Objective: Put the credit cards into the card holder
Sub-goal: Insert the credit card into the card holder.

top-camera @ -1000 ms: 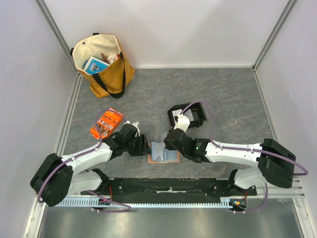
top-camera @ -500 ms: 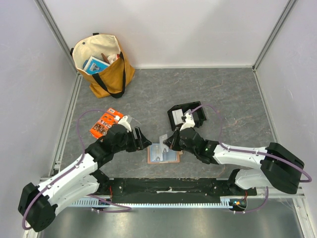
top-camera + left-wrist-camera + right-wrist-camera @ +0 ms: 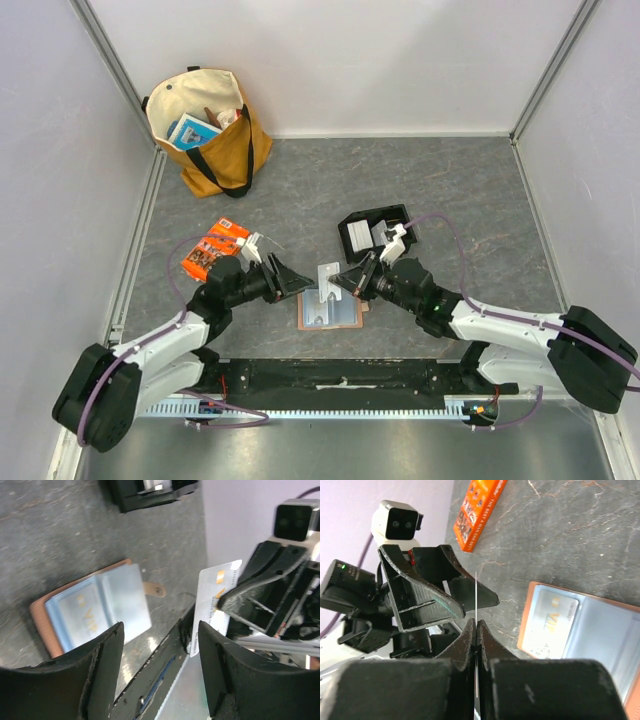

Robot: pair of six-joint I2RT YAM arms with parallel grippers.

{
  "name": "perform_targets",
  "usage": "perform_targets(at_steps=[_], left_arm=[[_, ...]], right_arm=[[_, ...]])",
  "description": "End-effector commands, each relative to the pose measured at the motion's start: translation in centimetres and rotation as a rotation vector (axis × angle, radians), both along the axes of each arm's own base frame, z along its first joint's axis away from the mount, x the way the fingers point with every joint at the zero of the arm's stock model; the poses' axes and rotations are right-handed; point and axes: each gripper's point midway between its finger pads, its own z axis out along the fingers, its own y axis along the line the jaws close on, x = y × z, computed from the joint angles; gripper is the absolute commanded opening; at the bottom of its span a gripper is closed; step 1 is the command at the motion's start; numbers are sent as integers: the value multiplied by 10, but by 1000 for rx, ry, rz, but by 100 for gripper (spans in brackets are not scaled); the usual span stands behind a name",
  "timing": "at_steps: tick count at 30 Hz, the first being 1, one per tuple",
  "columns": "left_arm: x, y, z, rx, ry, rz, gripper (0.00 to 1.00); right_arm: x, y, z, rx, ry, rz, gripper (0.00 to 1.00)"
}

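Right hand [image 3: 345, 283] is pinching one credit card [image 3: 327, 276] upright, just above the card holder [image 3: 335, 318], which lies flat and open on the table [image 3: 450, 190]. Left hand [image 3: 293, 279] sits right beside the card, fingers spread, holding nothing.

1 card holder [image 3: 340, 316], 1 tray [image 3: 348, 236], 1 bag [image 3: 226, 160].

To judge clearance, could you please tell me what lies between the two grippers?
A white credit card, pinched by the shut right gripper, stands before the open left gripper; the top view shows this.
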Motion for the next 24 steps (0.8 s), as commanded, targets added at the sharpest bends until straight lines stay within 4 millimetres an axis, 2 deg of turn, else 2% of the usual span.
perform_targets(at_steps=[1, 6, 15, 24], left_arm=[[-2, -15, 63, -255, -162, -109, 64], [-6, -21, 77, -330, -207, -170, 60], [-12, -24, 81, -368, -217, -226, 40], [-22, -26, 82, -396, -217, -279, 26]], right_arm=[[-6, 5, 27, 119, -28, 42, 0], [-8, 10, 33, 143, -39, 75, 0], [-10, 13, 45, 192, -64, 97, 0], [-7, 12, 44, 209, -61, 91, 0]])
